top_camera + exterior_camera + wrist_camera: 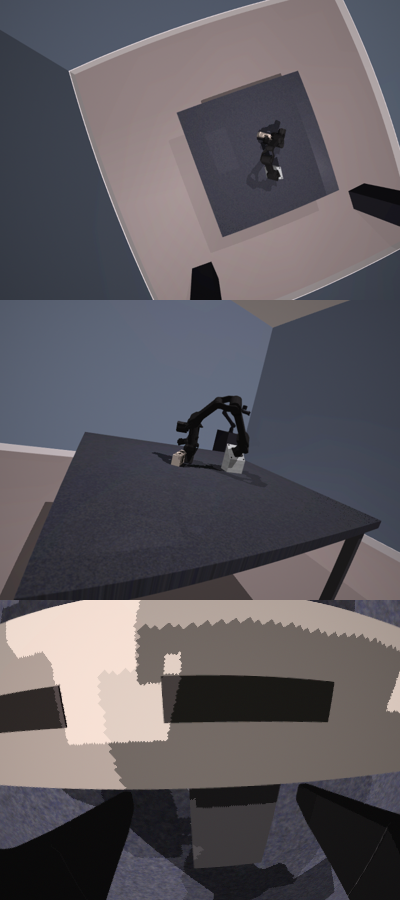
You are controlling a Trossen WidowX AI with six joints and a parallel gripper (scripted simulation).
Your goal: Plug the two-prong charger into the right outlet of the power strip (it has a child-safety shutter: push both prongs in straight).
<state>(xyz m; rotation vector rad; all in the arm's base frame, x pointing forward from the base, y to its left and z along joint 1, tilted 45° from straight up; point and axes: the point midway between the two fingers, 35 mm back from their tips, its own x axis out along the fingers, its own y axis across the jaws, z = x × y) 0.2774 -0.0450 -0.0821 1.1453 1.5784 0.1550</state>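
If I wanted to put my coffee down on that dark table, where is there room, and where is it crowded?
The wide stretch of table between its near edge and the power strip looks free, as does the left side. The crowded patch is at the back, around the strip, the open end effector beside it, and the arm's grey base.

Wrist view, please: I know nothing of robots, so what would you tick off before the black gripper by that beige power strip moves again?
1. Black gripper open and holding nothing: ok.
2. Beige power strip lying flat on the dark speckled table: ok.
3. Fingers apart from the strip: cannot tell; they stand close to its edge.
4. Two-prong charger found: cannot tell; a grey block between the fingers may be it.
5. Charger seated in the right outlet: cannot tell; the middle dark slot looks empty, and the left one is cut off by the frame.
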